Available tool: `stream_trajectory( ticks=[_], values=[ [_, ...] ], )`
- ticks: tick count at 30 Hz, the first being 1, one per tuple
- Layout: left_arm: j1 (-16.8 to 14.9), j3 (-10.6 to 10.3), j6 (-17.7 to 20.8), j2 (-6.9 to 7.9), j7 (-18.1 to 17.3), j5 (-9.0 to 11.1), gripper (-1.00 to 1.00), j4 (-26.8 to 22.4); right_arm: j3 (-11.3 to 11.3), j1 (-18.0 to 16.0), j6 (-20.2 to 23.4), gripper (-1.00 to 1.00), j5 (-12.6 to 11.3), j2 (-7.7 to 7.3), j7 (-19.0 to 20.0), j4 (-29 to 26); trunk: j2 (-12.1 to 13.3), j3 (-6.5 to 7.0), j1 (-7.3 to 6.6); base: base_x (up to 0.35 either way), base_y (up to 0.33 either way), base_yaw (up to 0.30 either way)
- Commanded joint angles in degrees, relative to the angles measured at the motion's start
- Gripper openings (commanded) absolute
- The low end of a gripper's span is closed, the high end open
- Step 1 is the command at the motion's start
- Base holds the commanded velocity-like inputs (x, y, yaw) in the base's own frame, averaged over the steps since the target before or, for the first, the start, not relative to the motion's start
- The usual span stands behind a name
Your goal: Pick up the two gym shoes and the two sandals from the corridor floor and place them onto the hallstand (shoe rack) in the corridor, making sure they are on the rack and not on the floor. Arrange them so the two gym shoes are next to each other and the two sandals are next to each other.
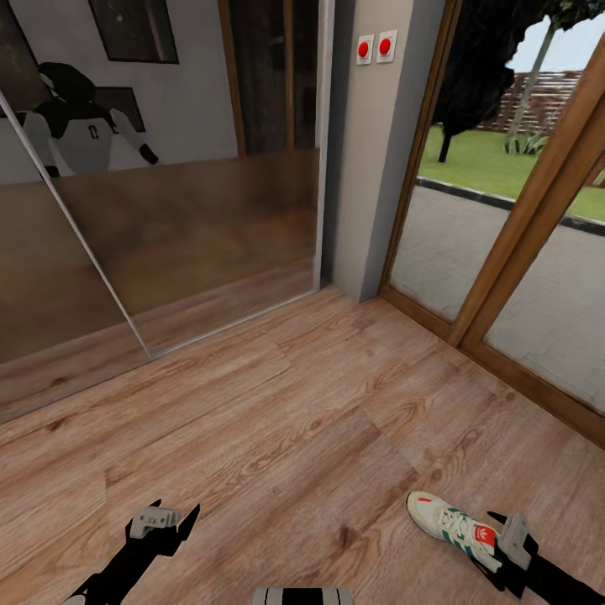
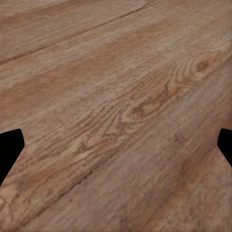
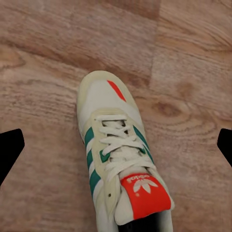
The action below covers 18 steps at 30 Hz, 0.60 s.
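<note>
One gym shoe [image 1: 449, 523] on the floor [image 1: 286, 437] — directly under the right hand [image 1: 514, 546], fingers [image 3: 10, 147] wide apart, not touching. Left hand [image 1: 164, 525] apart too — over bare floor.

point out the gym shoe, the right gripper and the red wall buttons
gym shoe [image 3: 118, 159]: right wrist view, on its laces
right gripper [image 1: 509, 546]: head view, by the shoe's heel
red wall buttons [image 1: 364, 49]: head view, left button's face
</note>
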Motion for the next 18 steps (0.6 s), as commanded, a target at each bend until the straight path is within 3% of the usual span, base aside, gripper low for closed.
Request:
stream_trajectory(
  ticks=[1,10,18],
  values=[
    [0.0,0.0,0.0,0.00,0.0,0.0,1.00,0.0,0.0,0.0,0.0,1.00,0.0,0.00,0.0,0.0,0.0,0.00,0.00,0.000,0.000,0.000],
    [0.0,0.0,0.0,0.01,0.0,-0.1,1.00,0.0,0.2,-0.5,0.7,1.00,0.4,0.14,1.3,-0.2,0.0,0.00,0.00,0.000,0.000,0.000],
    [0.0,0.0,0.0,0.02,0.0,-0.1,1.00,0.0,0.0,-0.7,0.7,1.00,0.2,-0.26,6.8,-0.3,0.0,0.00,0.00,0.000,0.000,0.000]
  ],
)
